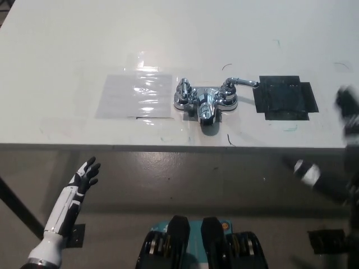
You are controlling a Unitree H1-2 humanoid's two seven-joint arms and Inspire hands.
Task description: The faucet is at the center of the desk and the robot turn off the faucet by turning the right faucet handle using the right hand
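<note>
Chrome faucet mid-desk, well left of blurred right hand, grip state unclear.

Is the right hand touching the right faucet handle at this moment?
No. The blurred right hand is at the picture's right edge, apart from the right faucet handle.

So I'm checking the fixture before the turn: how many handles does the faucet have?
2. The left handle sits by the clear plastic sheet; the right handle points toward the black tape patch.
</note>
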